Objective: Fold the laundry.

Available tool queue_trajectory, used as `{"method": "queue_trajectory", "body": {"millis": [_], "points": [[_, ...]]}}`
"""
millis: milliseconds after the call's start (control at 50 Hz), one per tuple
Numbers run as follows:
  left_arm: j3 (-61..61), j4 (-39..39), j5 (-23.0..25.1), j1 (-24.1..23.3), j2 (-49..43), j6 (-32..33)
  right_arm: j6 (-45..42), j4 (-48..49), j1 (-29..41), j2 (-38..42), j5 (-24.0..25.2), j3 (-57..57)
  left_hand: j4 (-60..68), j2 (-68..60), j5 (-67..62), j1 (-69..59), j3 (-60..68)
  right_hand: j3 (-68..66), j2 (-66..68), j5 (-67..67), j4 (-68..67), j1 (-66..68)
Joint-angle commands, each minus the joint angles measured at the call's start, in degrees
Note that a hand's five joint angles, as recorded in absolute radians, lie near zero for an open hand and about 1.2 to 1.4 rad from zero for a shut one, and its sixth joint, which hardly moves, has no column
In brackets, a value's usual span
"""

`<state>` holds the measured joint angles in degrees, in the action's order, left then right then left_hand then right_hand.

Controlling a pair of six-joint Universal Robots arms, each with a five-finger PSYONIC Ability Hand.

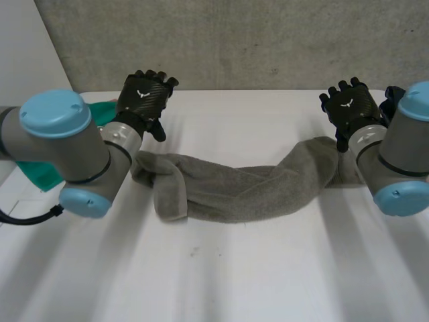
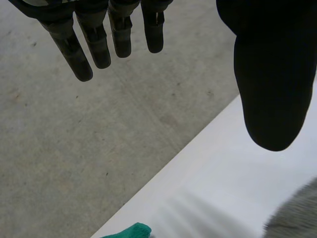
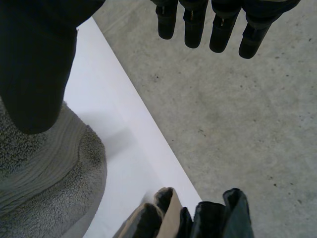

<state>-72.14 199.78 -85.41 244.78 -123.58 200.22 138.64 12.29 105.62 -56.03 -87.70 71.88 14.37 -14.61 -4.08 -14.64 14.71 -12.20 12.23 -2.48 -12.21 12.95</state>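
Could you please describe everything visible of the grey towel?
The grey towel is thick terry cloth, bunched into a long wavy roll across the white table. Its end by the left arm is folded back in a lump; the other end humps up beside the right arm, where a ribbed band crosses it. The left hand and the right hand are open, off it.

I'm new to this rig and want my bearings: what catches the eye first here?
A grey towel lies bunched in a long roll across the white table, reaching from one arm to the other. Near its ends, the left hand and right hand are open and hold nothing. A green cloth peeks out behind the left arm.
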Motion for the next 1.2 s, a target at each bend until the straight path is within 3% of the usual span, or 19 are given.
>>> {"method": "queue_trajectory", "body": {"millis": [20, 140, 220, 340, 440, 540, 700, 780, 860, 940, 1020, 1200], "points": [[-12.66, -1.32, 0.51, -3.08, 8.08, 6.58, -0.38, -6.13, -1.46, -7.25, 1.3, 7.65, 1.89, -1.65, -2.18, -1.62, 1.55, 2.2, -2.23, 2.48, 2.21, -2.95], [-23.74, -1.85, 2.53, -5.63, 12.13, 14.75, -0.21, -15.62, -3.22, -10.76, 5.42, 14.23, 7.43, -7.2, -7.72, -7.16, 7.09, 2.2, -2.23, 2.48, 2.21, -2.95], [-25.95, -1.85, 4.46, -6.16, 11.26, 22.04, -0.74, -16.07, -5.06, -12.17, 8.24, 18.98, 9.47, -9.23, -9.76, -9.2, 9.13, 2.2, -2.23, 2.48, 2.21, -2.95], [-24.73, -2.11, 4.91, -5.2, 5.99, 31.79, -0.56, -15.81, -5.68, -12.7, 8.78, 22.25, 14.16, -13.92, -14.45, -13.89, 13.82, 2.2, -2.23, 2.48, 2.21, -2.95], [-22.35, -2.02, 4.99, -4.05, 2.73, 34.01, -0.21, -15.2, -6.12, -12.61, 8.69, 23.91, 23.74, -23.5, -24.03, -23.47, 23.4, 2.2, -2.23, 2.48, 2.21, -2.95], [-20.15, -2.02, 5.17, -4.14, 0.27, 34.36, -0.03, -13.35, -6.39, -12.61, 8.51, 25.15, 64.37, -64.14, -64.67, -64.1, 64.04, 2.2, -2.23, 2.48, 2.21, -2.95], [-20.76, -1.32, 4.47, -5.28, 8.08, 32.87, 0.05, -13.17, -7.44, -12.7, 8.78, 25.94, 65.63, -65.39, -65.92, -65.36, 65.29, 2.2, -2.23, 2.48, 2.21, -2.95], [-20.68, -1.93, 4.29, -5.28, 14.05, 28.04, 0.58, -13.61, -7.09, -13.14, 8.6, 26.82, 65.63, -65.39, -65.92, -65.36, 65.29, 2.2, -2.23, 2.48, 2.21, -2.95], [-19.8, -2.02, 4.29, -4.49, 19.5, 18.38, 3.74, -13.87, -6.83, -14.28, 8.78, 27.35, 65.63, -65.39, -65.92, -65.36, 65.29, 2.2, -2.23, 2.48, 2.21, -2.95], [-17.96, -2.37, 4.38, -2.48, 23.81, 4.79, 8.22, -13.96, -6.83, -14.37, 8.69, 26.64, 65.63, -65.39, -65.92, -65.36, 65.29, 2.2, -2.23, 2.48, 2.21, -2.95], [-15.77, -4.91, 4.38, -1.16, 26.62, -3.23, 14.28, -14.14, -6.74, -14.37, 8.86, 25.77, 65.63, -65.39, -65.92, -65.36, 65.29, 2.2, -2.23, 2.48, 2.21, -2.95], [-11.63, -9.32, 4.38, -1.15, 28.65, -14.41, 31.95, -13.0, -2.09, -13.85, 11.06, 24.89, 65.63, -65.39, -65.92, -65.36, 65.29, 2.2, -2.23, 2.48, 2.21, -2.95]]}}
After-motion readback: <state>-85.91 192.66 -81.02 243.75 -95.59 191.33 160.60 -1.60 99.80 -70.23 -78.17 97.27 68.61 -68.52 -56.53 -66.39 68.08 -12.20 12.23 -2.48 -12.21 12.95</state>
